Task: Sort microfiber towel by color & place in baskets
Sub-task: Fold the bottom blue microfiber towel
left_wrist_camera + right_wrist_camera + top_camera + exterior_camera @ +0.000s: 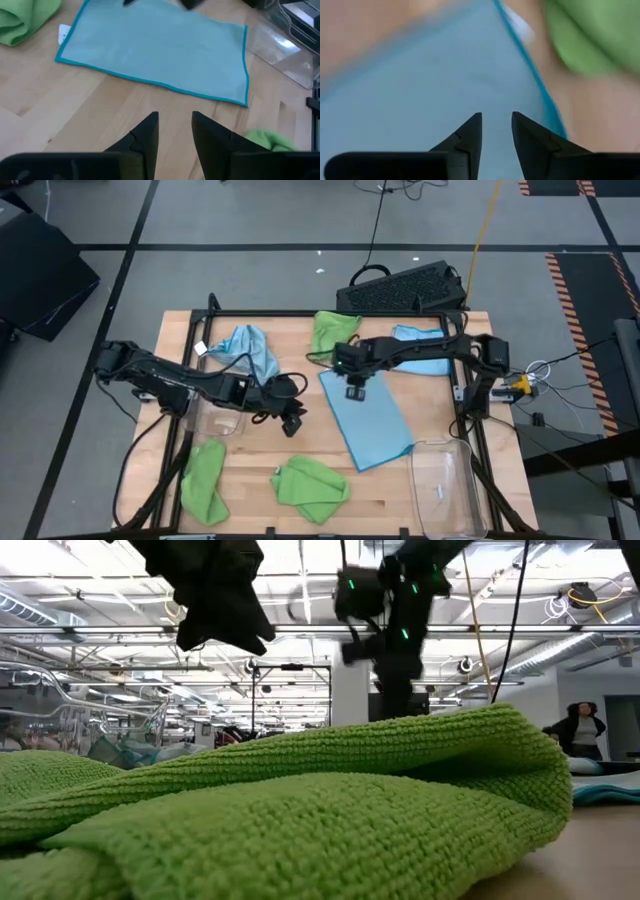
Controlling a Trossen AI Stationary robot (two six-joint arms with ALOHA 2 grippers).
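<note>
A light blue microfiber towel lies spread flat at the table's middle. My right gripper hangs open above the towel's far left corner, touching nothing. To the towel's left, my left gripper is open over bare wood. A crumpled blue towel lies at the far left, and another blue one lies under the right arm. Green towels lie at the far middle, near left and near middle. One clear basket stands at the near right, another under the left arm.
A black perforated crate sits beyond the table's far edge. In the low view a green towel fills the foreground, and a person stands far off in the room. Bare wood shows between the left gripper and the near towels.
</note>
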